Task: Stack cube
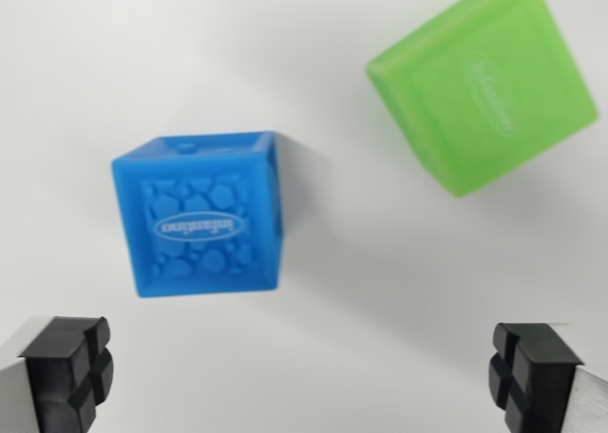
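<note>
A blue cube with a pebbled top face and a white logo lies on the white surface, left of centre in the wrist view. A green cube sits apart from it at the upper right, turned at an angle. My gripper hovers above the surface with its two black fingertips spread wide at the bottom corners. Nothing is between them. The blue cube lies beyond the fingertips, closer to the one on the wrist view's left.
A plain white tabletop fills the view around both cubes.
</note>
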Robot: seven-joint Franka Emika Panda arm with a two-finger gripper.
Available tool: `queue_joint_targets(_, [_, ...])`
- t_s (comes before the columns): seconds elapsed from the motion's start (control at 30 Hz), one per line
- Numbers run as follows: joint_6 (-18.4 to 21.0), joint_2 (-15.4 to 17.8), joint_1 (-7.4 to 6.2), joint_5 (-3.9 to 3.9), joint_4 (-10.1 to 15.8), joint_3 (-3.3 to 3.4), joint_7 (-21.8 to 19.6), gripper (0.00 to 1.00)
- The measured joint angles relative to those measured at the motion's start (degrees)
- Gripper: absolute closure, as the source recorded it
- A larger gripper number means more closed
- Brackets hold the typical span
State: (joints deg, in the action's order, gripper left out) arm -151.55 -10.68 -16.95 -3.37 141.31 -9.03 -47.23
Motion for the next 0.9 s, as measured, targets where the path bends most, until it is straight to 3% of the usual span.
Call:
queue_joint_targets(0.37, [-3.9, -3.9, -3.66, -2.01, 0.1, -0.51, -1.7, 0.0])
queue_joint_targets(0.57, [-7.5, -8.3, -4.27, -3.72, -0.5, 0.7, -2.8, 0.0])
queue_joint_targets(0.9, [-11.9, -14.0, -5.94, -5.42, -1.8, 2.68, -4.1, 0.0])
